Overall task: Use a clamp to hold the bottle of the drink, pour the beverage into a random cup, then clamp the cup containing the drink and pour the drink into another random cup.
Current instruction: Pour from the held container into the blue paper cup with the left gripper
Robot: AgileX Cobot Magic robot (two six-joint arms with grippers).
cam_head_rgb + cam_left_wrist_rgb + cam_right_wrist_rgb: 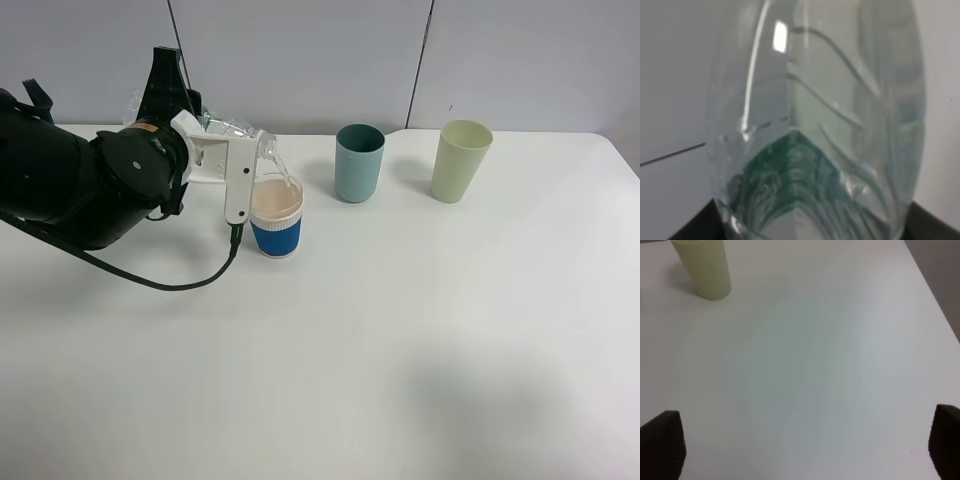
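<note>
My left gripper point(225, 150) is clamped on the bottle point(238, 128), tipped over the blue-sleeved cup point(276, 228) near the tabletop's point(400, 350) far edge, with beverage point(286, 178) streaming in. The right gripper point(802, 447) hangs wide and empty. The teal cup point(359, 165) pour isn't done yet.

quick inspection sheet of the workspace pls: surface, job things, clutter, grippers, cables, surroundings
surface: white table, no spill seen
job's things: bottle tilted, beverage streaming into the blue-sleeved cup; teal cup upright, apart from it
clutter: pale green cup upright, on the far side of the teal cup from the blue-sleeved cup; nothing else seen
grippers: left gripper shut on the bottle; right gripper open over bare table
cables: black cable loops from the left gripper back to the arm
surroundings: grey panel wall behind
</note>
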